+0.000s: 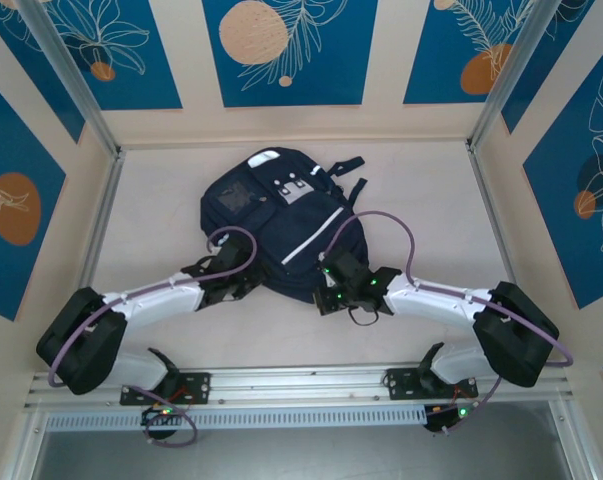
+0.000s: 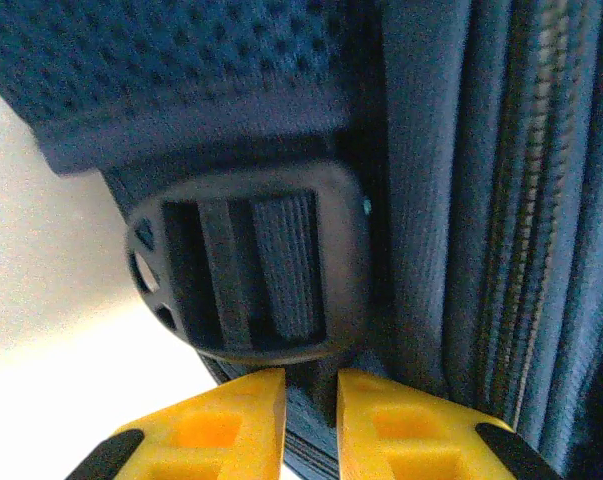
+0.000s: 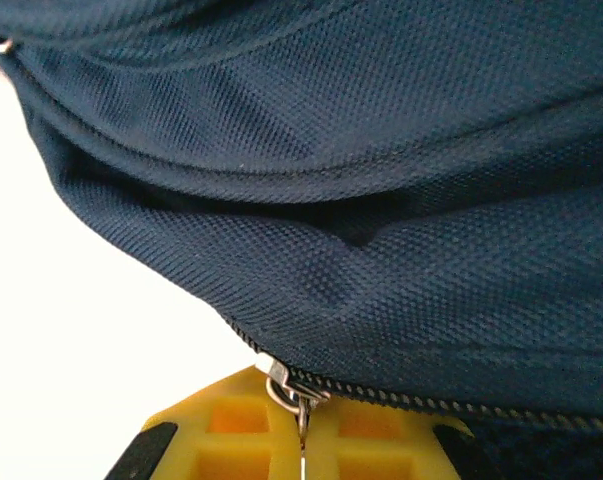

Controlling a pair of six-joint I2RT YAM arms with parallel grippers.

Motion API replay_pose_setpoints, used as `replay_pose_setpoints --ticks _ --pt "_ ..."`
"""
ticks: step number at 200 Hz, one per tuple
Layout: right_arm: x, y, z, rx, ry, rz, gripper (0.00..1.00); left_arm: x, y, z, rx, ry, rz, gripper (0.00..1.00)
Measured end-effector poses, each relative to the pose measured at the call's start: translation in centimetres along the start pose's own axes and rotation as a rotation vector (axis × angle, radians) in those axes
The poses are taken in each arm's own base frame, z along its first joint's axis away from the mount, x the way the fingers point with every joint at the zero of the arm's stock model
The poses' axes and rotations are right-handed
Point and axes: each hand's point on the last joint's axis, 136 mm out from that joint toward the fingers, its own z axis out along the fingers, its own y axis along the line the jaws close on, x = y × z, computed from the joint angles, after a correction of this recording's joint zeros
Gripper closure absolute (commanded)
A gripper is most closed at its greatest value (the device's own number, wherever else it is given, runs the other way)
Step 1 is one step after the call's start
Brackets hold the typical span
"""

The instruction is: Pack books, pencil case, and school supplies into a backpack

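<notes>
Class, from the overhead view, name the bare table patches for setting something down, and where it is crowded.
Bare table lies between the backpack and the left rail, between it and the right rail, and along the front rail between the arms. Crowded: the backpack's near edge, where the left end effector, part open, and right end effector, shut on the zipper pull, meet it.

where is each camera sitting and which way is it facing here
Top external: fixed above and behind the arm bases, looking down at the large navy blue fabric backpack on the table; both arms show, left gripper and right gripper at its near edge.
Left wrist: on the left arm, facing a black plastic strap buckle past its yellow fingers.
Right wrist: on the right arm, facing a metal zipper pull pinched in its shut yellow fingers.
Shared: all three show the backpack's navy fabric.
</notes>
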Motion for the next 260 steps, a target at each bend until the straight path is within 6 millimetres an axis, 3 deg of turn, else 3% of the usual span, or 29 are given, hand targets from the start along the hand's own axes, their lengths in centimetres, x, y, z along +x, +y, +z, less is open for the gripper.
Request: replay_pose_setpoints --ticks 53,85,123,163,207,247,260 --pt "-0.5 4.7 1.8 -0.028 0.098 -0.129 1.00 -3.8 1.8 -1.3 -0.067 -0.032 0.040 0.63" --pt "-0.8 6.1 2.6 -0.025 0.151 -0.150 1.00 -4.1 0.7 -3.4 -0.010 -0.046 0.026 0.54" --pt "-0.8 6.7 3.3 -0.022 0.179 -0.159 1.00 -2.3 0.9 -4.8 0.052 -0.015 -0.030 0.53" --pt "-0.6 6.7 3.5 -0.019 0.184 -0.159 1.00 0.6 2.1 -4.1 0.033 0.064 -0.077 0.52" --pt "-0.7 6.7 3.5 -0.020 0.183 -0.159 1.00 1.4 1.3 -2.8 0.041 0.085 -0.095 0.53" --pt "-0.7 6.7 3.5 -0.021 0.182 -0.159 1.00 2.0 1.6 -1.3 0.019 0.103 -0.094 0.60" --pt "-0.7 6.7 3.5 -0.021 0.182 -0.159 1.00 2.1 1.6 -0.9 0.014 0.105 -0.095 0.67"
